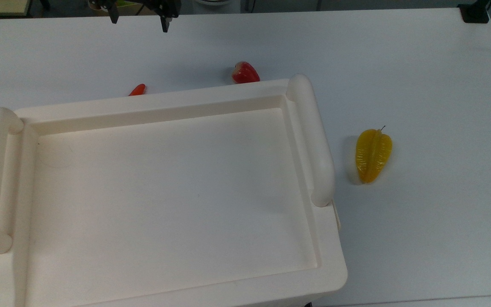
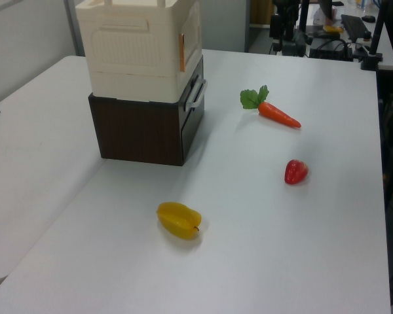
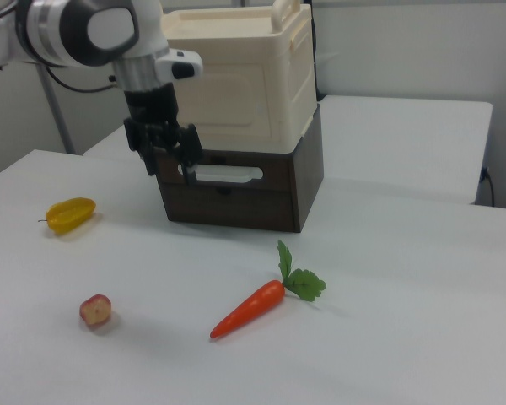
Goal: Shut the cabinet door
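The cream cabinet point(image 1: 313, 140) shows its recessed top and two thick rails in the top view. It sits on a dark brown base point(image 3: 236, 201). The cabinet door point(image 3: 228, 89) is the cream panel facing the carrot, also seen edge-on as the door point(image 2: 192, 39) in the left view's right face. It lies flush with the cabinet body. My gripper point(image 1: 138, 17) hangs open and empty at the top view's upper edge, well away from the cabinet. In the right view the gripper point(image 3: 167, 159) overlaps the base's left corner, with nothing between its fingers.
A carrot point(image 2: 278, 114) point(image 3: 249, 308), a strawberry point(image 1: 244, 72) point(image 2: 296, 171) and a yellow starfruit point(image 1: 373, 155) point(image 2: 179, 220) lie on the white table point(image 1: 420, 64). The brown base carries a pale bar handle point(image 3: 223, 175). Desks and equipment stand beyond the table's far edge.
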Action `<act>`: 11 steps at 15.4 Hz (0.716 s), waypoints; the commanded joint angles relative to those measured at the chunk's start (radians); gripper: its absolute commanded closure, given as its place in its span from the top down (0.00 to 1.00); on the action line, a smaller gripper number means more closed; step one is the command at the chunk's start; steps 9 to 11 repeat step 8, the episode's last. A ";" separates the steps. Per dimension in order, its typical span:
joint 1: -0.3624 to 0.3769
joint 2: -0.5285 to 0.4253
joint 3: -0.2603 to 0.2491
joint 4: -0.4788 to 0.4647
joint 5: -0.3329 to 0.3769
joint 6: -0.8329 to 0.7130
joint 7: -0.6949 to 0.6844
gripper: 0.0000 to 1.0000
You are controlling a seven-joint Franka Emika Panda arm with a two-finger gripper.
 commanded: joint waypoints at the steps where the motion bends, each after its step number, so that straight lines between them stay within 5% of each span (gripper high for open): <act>1: -0.003 0.003 0.001 -0.018 -0.020 -0.005 -0.009 1.00; 11: -0.055 -0.013 -0.002 -0.012 0.017 -0.016 -0.066 1.00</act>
